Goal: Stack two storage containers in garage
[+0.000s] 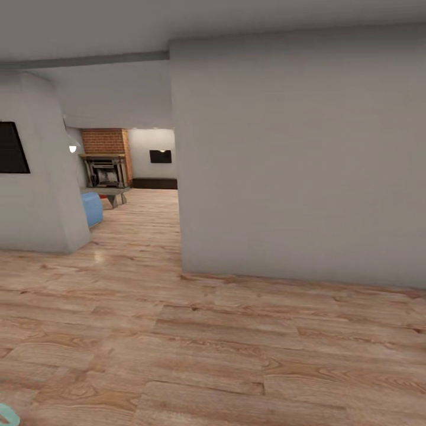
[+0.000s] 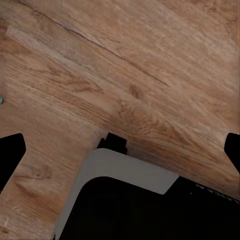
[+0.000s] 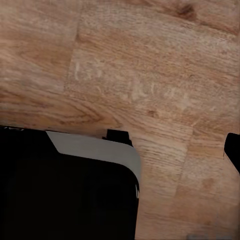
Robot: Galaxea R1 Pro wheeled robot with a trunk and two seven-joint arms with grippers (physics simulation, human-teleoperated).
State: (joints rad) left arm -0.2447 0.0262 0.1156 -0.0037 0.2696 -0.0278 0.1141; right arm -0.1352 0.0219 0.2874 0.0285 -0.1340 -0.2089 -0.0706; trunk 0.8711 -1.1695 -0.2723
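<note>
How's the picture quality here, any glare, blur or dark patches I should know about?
Head view: soft and even, with a faint sheen on the wood floor beside the left wall, and a small lamp glowing far back near the brick fireplace. Both wrist views: slightly soft wood grain, and the robot's base is near black, without detail.

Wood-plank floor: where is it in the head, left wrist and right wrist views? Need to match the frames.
Head view: the wood-plank floor covers the lower half and runs on past the grey wall toward the brick fireplace.
Left wrist view: floor around the robot base.
Right wrist view: floor beyond the same base.
Shared landmark: the planks themselves; both wrist views also share the black, pale-rimmed base.
</note>
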